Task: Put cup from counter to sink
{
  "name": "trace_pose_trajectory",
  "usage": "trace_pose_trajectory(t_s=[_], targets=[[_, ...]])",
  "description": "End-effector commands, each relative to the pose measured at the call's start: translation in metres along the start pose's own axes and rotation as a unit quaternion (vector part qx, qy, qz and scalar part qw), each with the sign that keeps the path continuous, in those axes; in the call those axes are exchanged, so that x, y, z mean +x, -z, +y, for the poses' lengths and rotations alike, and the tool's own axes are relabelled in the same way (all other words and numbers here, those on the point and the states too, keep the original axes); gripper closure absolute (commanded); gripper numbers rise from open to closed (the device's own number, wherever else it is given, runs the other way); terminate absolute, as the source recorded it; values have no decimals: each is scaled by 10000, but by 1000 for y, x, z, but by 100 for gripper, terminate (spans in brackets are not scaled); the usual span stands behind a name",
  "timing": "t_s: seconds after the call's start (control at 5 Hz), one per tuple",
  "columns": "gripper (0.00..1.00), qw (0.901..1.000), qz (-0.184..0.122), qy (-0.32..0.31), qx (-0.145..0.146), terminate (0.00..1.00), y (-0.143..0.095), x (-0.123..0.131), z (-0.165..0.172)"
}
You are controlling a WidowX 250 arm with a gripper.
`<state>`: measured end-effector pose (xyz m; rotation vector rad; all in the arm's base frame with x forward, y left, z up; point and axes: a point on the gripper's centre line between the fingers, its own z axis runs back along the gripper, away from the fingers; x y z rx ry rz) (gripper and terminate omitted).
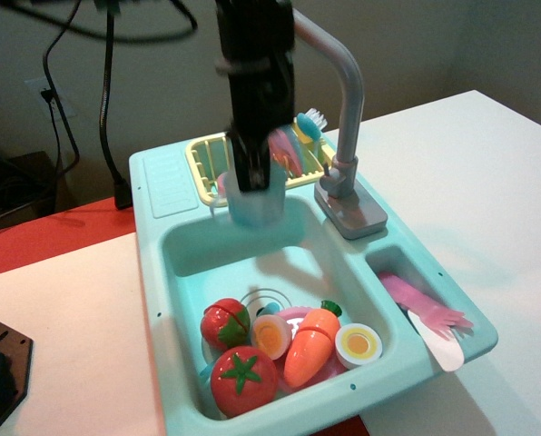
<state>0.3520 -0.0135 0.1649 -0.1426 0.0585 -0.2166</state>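
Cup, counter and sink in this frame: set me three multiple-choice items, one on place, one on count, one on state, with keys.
1. Where is the cup?
A. on the counter
B. held over the sink
C. in the dish rack

2. How many egg halves lie in the sink?
A. one
B. two
C. four

3. The tool is:
A. open, empty
B. shut on the cup
C. out of view

Answers:
1 B, it hangs above the basin's rear.
2 B, two yolk faces show.
3 B, its fingers pinch the rim.
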Motion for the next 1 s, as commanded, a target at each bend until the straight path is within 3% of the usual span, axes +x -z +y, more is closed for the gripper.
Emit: trace_pose_trajectory(t_s=[0.0,0.4,0.6,0.8], targets=[[100,9998,-68,95,167,0,16,2,-12],[100,9989,190,38,421,0,60,-15,20],[100,9988,169,-21,463,0,68,-16,25],[0,9988,47,-171,467,100,57,-16,29]])
